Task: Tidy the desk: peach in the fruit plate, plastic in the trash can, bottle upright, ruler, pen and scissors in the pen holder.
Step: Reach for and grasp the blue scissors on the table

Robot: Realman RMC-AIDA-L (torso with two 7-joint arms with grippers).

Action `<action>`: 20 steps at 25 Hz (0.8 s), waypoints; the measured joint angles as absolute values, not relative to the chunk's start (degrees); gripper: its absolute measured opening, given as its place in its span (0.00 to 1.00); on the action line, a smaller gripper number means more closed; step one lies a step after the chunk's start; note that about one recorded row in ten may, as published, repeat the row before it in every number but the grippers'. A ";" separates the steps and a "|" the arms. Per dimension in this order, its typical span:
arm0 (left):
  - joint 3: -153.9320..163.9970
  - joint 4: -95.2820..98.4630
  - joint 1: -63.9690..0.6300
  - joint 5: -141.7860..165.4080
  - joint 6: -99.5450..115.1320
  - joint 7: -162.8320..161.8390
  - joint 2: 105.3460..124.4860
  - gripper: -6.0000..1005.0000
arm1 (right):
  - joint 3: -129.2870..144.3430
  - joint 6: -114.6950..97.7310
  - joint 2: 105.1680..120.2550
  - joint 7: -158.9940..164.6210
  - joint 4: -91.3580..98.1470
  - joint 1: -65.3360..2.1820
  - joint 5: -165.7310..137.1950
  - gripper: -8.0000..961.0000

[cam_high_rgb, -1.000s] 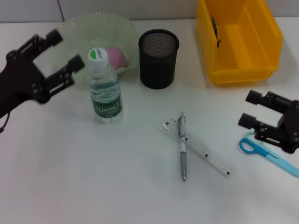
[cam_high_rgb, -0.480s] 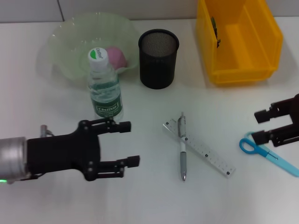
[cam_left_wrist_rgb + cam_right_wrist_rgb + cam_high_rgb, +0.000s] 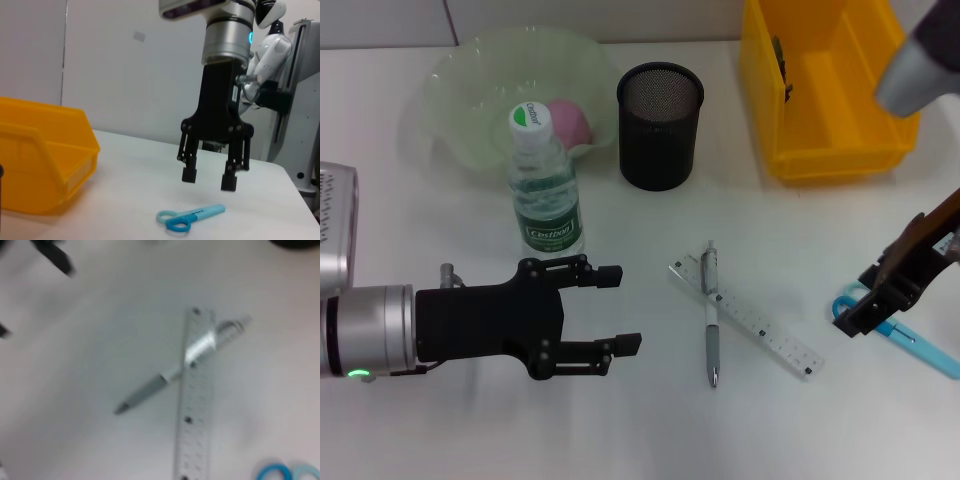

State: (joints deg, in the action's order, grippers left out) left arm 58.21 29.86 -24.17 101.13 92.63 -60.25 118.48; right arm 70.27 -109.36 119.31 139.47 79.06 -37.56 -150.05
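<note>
While the left gripper (image 3: 616,308) is held low over the table (image 3: 440,420) with its fingers spread wide apart, nothing is gripped by it. It is found just in front of the bottle (image 3: 544,190), near but not touching. The pen (image 3: 710,320) and ruler (image 3: 745,318) are seen off to its right side, with bare table between.

The right gripper (image 3: 209,178) is held above the scissors (image 3: 189,220), with its fingers pointed down and parted, and nothing is held. That gap over the scissors is shown plainly in the left wrist view. In the head view the scissors (image 3: 895,325) are partly hidden by that gripper (image 3: 860,312).

The pen (image 3: 175,370) is laid across the ruler (image 3: 192,400) near one end, as is seen close up in the right wrist view, and a bit of the blue scissors handle (image 3: 272,474) is caught at the edge.

The bottle is stood upright, with a green label and a white cap. The pink peach (image 3: 570,122) is set in the pale green plate (image 3: 460,90) behind it. The black mesh holder (image 3: 659,126) is placed beside the plate, and the yellow bin (image 3: 830,90) is farther to the right.
</note>
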 joint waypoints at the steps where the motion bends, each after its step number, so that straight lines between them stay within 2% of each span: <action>1: 58.21 29.86 -24.17 101.13 92.63 -60.25 118.48 0.77 | 71.78 -108.81 119.30 140.89 78.68 -37.72 -151.12 0.73; 11: 58.80 29.79 -24.91 101.22 89.32 -60.27 118.46 0.77 | 77.61 -101.81 119.61 145.49 75.22 -34.69 -156.55 0.73; 16: 58.81 29.79 -25.43 101.25 89.29 -60.28 118.52 0.77 | 77.25 -99.92 119.56 142.92 74.44 -33.40 -157.16 0.60; 20: 58.80 29.79 -25.56 101.26 89.20 -60.63 118.56 0.77 | 77.27 -99.04 119.63 141.67 74.44 -32.77 -158.23 0.56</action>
State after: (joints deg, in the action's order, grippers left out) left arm 58.80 29.79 -25.56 101.26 89.20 -60.63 118.56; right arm 77.27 -99.04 119.63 141.67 74.44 -32.77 -158.23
